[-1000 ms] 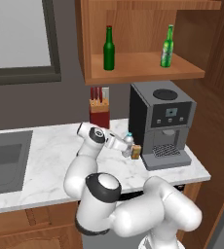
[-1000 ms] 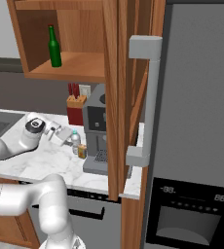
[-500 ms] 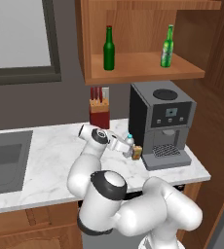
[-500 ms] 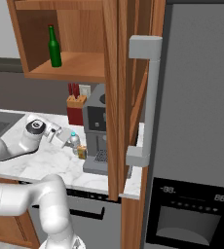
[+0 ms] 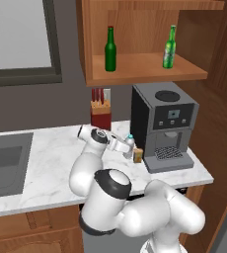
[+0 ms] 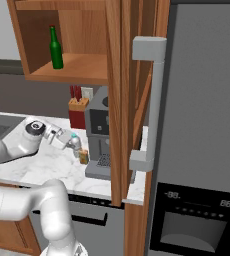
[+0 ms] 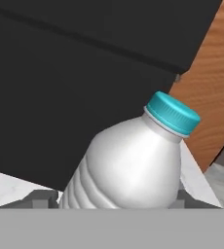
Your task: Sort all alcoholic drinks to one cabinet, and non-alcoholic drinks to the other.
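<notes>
A small clear ribbed water bottle [image 5: 130, 145] [image 6: 75, 141] with a blue cap stands on the marble counter just left of the coffee machine. My gripper [image 5: 125, 147] [image 6: 70, 142] reaches in from the left, level with the bottle. In the hand view the bottle [image 7: 128, 165] sits between the two dark fingertips [image 7: 42, 199], which press against its sides. Up in the wide brown wall cabinet [image 5: 145, 69] stand two beer bottles, a darker green one [image 5: 110, 49] [image 6: 55, 48] on the left and a bright green one [image 5: 170, 48] on the right.
The black coffee machine [image 5: 167, 123] stands right behind the bottle, with a small brown jar [image 5: 137, 155] at its foot. A red knife block [image 5: 100, 111] is at the back wall and a sink [image 5: 4, 163] at the left. A tall wooden door [image 6: 118, 100] and a grey fridge [image 6: 202, 125] are on the right.
The jaws have narrowed from wide open onto the water bottle's sides. The arm has barely shifted and the bottle stands where it was.
</notes>
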Robot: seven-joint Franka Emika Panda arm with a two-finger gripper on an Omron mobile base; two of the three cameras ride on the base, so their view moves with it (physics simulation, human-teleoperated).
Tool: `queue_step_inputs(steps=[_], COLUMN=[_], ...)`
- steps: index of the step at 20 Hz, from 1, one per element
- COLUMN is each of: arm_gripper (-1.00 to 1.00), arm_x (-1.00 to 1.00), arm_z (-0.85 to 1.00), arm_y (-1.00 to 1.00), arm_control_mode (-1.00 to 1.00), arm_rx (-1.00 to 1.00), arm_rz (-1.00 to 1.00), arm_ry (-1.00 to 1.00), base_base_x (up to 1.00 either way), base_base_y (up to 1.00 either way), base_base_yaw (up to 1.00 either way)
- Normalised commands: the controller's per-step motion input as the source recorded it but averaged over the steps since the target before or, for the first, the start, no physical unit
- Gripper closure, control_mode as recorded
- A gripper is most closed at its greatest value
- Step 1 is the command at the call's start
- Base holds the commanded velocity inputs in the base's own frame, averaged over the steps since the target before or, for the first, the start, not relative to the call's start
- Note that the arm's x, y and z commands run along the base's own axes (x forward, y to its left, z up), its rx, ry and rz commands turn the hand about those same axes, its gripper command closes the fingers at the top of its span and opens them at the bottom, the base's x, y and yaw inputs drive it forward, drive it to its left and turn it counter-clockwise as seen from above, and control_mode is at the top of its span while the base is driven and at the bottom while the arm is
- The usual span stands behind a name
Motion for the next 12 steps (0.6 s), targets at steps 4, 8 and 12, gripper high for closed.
queue_step_inputs(steps=[4, 8, 12], arm_gripper=[1.00, 1.00, 1.00], arm_x=[0.00, -0.06, -0.29], arm_z=[0.44, 0.64, 0.74], arm_y=[0.32, 0.36, 0.25], arm_control_mode=[-1.00, -1.00, -1.00], arm_rx=[-0.01, -0.01, -0.04], arm_rz=[0.01, 0.05, 0.09], arm_ry=[0.03, 0.05, 0.14], base_base_x=[0.00, 0.00, 0.00], base_base_y=[0.00, 0.00, 0.00], base_base_yaw=[0.00, 0.00, 0.00])
